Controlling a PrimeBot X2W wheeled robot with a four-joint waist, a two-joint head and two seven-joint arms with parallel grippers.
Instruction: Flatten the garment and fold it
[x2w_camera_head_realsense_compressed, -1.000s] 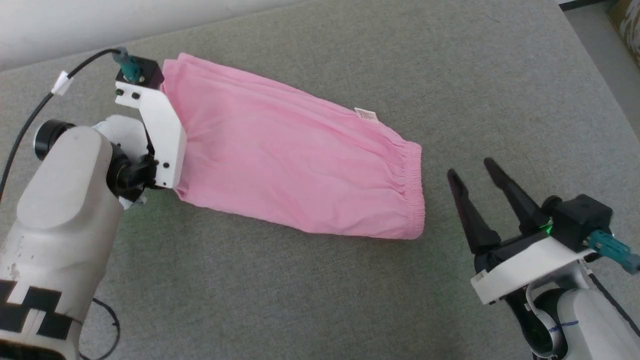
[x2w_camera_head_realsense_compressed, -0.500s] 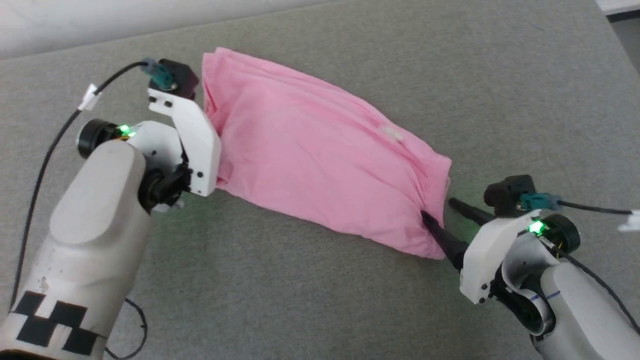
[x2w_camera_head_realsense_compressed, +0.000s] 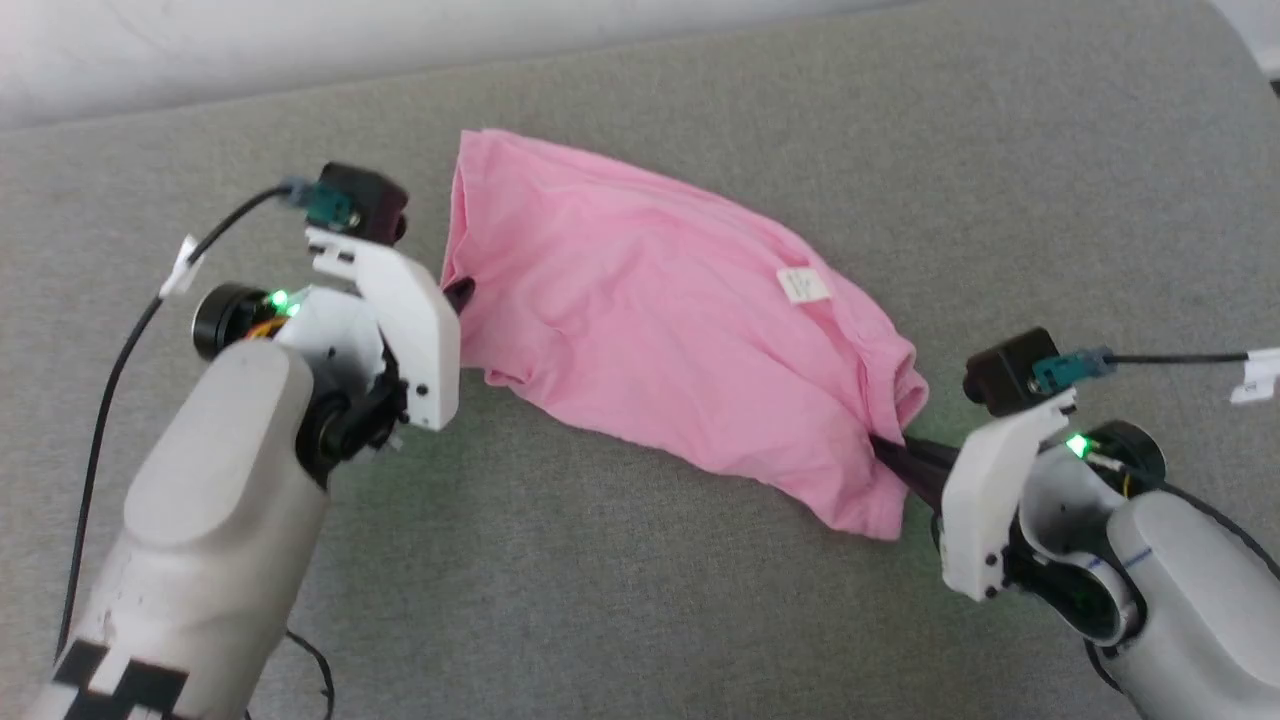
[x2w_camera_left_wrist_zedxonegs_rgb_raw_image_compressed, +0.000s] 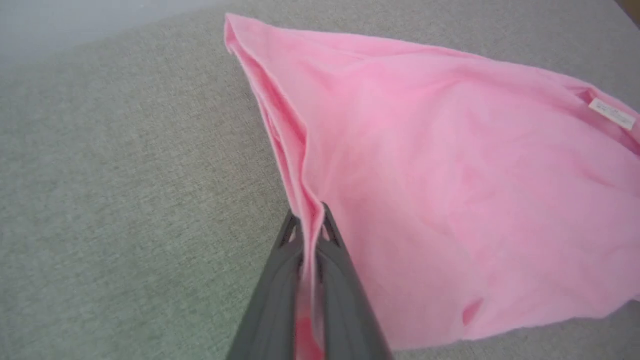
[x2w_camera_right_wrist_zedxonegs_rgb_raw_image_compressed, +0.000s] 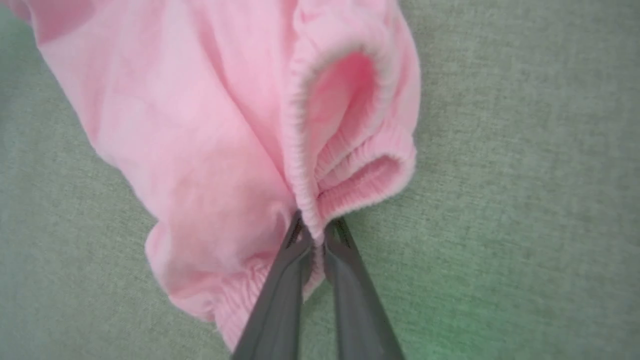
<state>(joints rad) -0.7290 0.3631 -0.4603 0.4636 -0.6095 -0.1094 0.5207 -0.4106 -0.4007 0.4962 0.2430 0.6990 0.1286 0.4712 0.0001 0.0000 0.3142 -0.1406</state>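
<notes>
The garment (x2w_camera_head_realsense_compressed: 660, 320) is a light-pink cloth stretched slantwise between my two arms over a grey fabric surface, its white label (x2w_camera_head_realsense_compressed: 802, 285) facing up. My left gripper (x2w_camera_head_realsense_compressed: 462, 292) is shut on the garment's left edge. In the left wrist view the cloth (x2w_camera_left_wrist_zedxonegs_rgb_raw_image_compressed: 450, 165) is pinched between the dark fingers (x2w_camera_left_wrist_zedxonegs_rgb_raw_image_compressed: 345, 280) and rises away from them. My right gripper (x2w_camera_head_realsense_compressed: 885, 450) is shut on the gathered elastic edge at the lower right. The right wrist view shows that elastic edge (x2w_camera_right_wrist_zedxonegs_rgb_raw_image_compressed: 360, 185) bunched and clamped at the gripper (x2w_camera_right_wrist_zedxonegs_rgb_raw_image_compressed: 315, 235).
The grey woven surface (x2w_camera_head_realsense_compressed: 620, 580) spreads all around the garment. A pale wall band (x2w_camera_head_realsense_compressed: 200, 50) runs along the far edge. Black cables trail from both wrists, one at the left (x2w_camera_head_realsense_compressed: 110, 400) and one at the right (x2w_camera_head_realsense_compressed: 1170, 358).
My right gripper has moved in from the right and shut on the elastic edge. The garment has bunched and lifted between both arms. The head camera has shifted.
</notes>
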